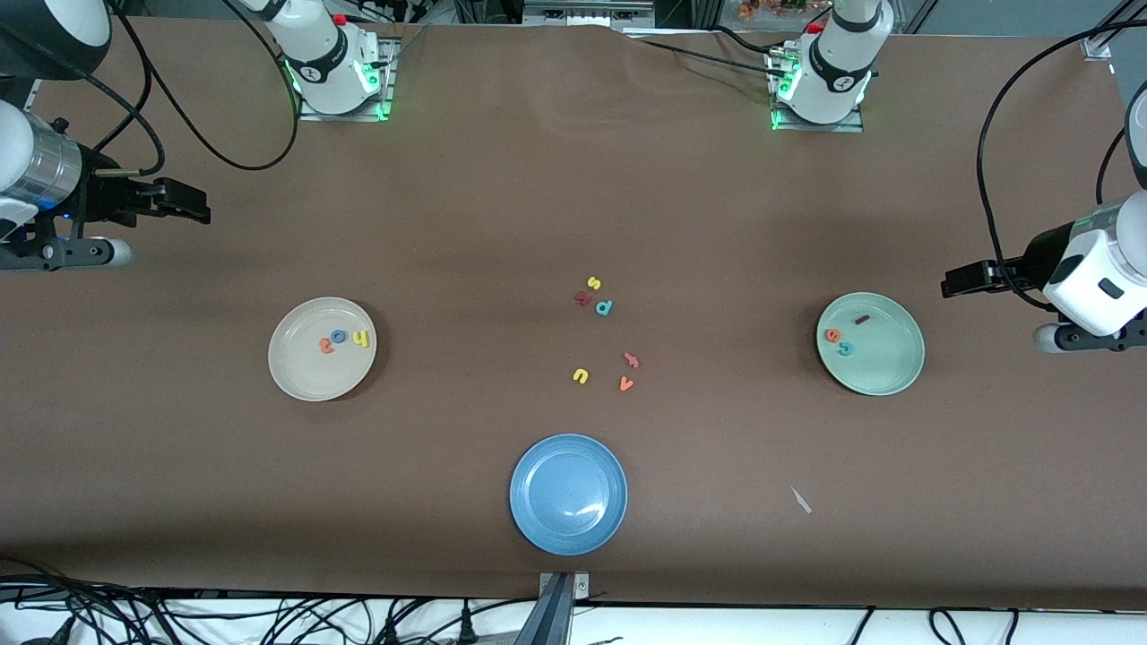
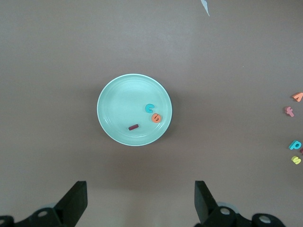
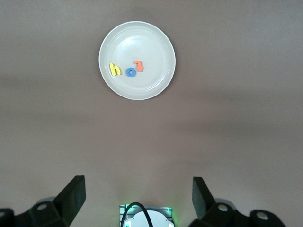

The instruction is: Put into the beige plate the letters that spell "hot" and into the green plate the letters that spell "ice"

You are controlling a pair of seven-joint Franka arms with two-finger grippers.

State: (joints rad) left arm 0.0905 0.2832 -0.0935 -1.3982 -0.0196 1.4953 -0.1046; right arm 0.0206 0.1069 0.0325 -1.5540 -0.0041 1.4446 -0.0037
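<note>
The beige plate (image 1: 314,376) (image 3: 142,42) lies toward the right arm's end of the table. In it lie a yellow "h" (image 1: 360,339) (image 3: 114,70), a blue "o" (image 1: 338,337) (image 3: 130,72) and an orange "t" (image 1: 326,346) (image 3: 138,65). The green plate (image 1: 883,363) (image 2: 118,104), toward the left arm's end, holds a dark red "i" (image 1: 862,318) (image 2: 133,126), a teal "c" (image 1: 846,348) (image 2: 149,108) and an orange "e" (image 1: 832,335) (image 2: 156,118). My right gripper (image 1: 195,204) (image 3: 137,179) hangs open and empty over bare table beside the beige plate. My left gripper (image 1: 952,285) (image 2: 140,187) is open and empty over bare table beside the green plate.
A blue plate (image 1: 568,494) sits near the front camera's edge. Loose letters lie mid-table: yellow "s" (image 1: 593,283), dark red "k" (image 1: 583,299), teal "p" (image 1: 604,307), yellow "u" (image 1: 581,376), orange "v" (image 1: 626,384) and a salmon letter (image 1: 632,360). A white scrap (image 1: 801,501) lies toward the left arm's end.
</note>
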